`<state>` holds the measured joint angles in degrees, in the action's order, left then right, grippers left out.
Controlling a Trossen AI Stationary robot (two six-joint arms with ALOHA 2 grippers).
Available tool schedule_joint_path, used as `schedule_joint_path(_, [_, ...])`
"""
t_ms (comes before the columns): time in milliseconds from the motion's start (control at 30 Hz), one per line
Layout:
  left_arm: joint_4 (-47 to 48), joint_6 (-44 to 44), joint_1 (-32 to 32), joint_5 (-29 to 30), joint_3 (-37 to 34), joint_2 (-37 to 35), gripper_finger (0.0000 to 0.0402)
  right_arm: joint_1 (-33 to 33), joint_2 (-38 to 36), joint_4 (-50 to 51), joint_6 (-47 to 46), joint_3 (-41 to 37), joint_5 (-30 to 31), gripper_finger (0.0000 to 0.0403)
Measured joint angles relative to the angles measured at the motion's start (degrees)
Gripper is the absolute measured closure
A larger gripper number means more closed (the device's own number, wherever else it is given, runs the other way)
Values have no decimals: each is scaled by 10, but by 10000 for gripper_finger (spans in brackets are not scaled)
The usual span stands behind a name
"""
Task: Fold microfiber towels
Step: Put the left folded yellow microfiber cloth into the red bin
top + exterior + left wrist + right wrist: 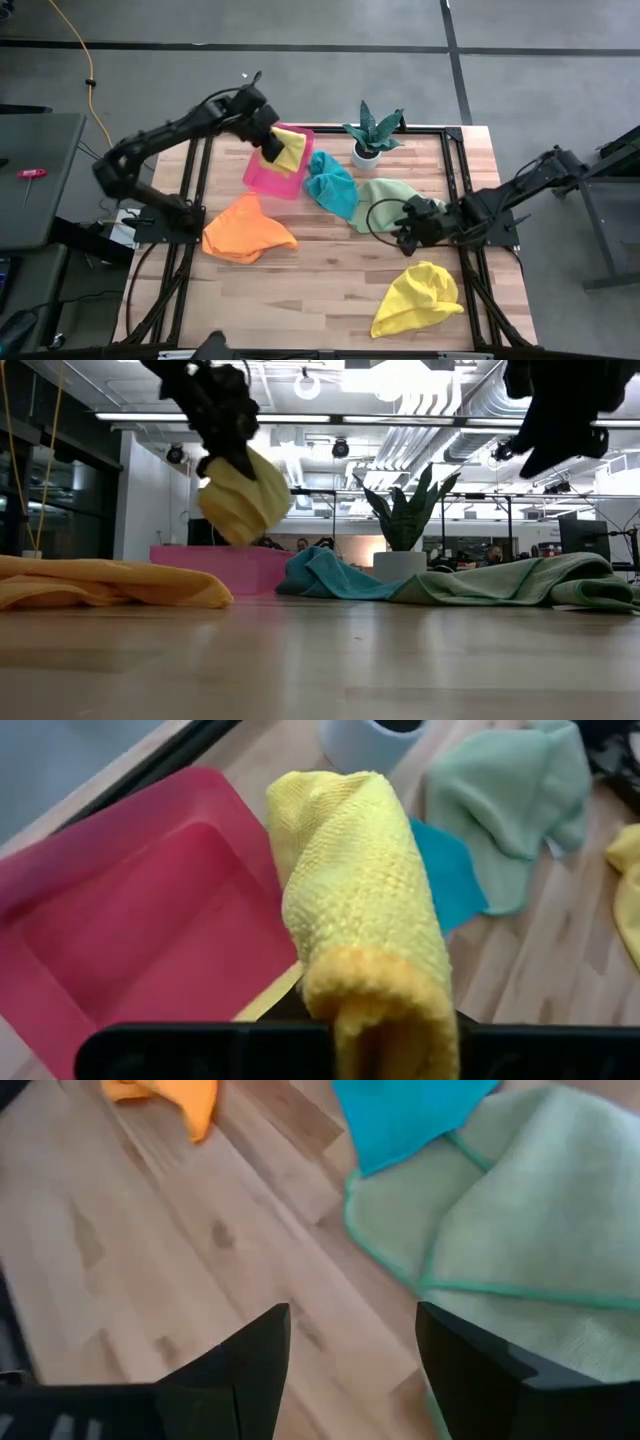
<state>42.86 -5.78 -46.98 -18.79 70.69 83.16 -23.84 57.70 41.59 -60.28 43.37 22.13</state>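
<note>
My left gripper [270, 140] is shut on a folded yellow towel [365, 900], which hangs over the pink tray [262, 175] at the far left. My right gripper [355, 1370] stands open above bare wood, its fingers apart, right beside the near edge of the light green towel [385, 200]. That towel lies crumpled on the table. A teal towel [332, 185], an orange towel [245, 232] and a second yellow towel [420, 295] lie in loose heaps on the table. My left gripper holds the folded yellow towel by one end of the bundle [390, 1010], several layers thick. The towel itself hides the fingertips. The fingers come slanting down from the table's left side. The bundle [245, 500] hangs below them, clear of the table, over the tray.
A potted plant [372, 135] in a white pot stands at the far edge between the tray and the light green towel. Bare wood [330, 290] lies along the near edge between the orange and the yellow heap. Black frame rails [195, 170] run along both sides.
</note>
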Motion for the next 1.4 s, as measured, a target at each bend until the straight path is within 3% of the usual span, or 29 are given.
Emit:
schedule_joint_path(267, [50, -23, -38, 4, 85, 113, 401, 32, -15, -71, 26, -58, -15, 194])
schedule_joint_path(467, [48, -30, -52, -71, 89, 166, 401, 34, -15, -75, 22, -58, -16, 194])
schedule_joint_path(733, [26, 5, -68, -44, 88, 231, 401, 34, -15, -104, -49, -58, 32, 194])
schedule_joint_path(1067, [13, 9, -95, 57, 88, 255, 401, 34, -14, -175, -83, -58, 100, 194])
schedule_joint_path(1200, [13, -50, -101, 54, 88, 256, 401, 34, -14, -186, -90, -58, 125, 194])
schedule_joint_path(1400, [2, -76, -90, -11, 88, 256, 401, 55, -14, -186, -87, -58, 137, 194])
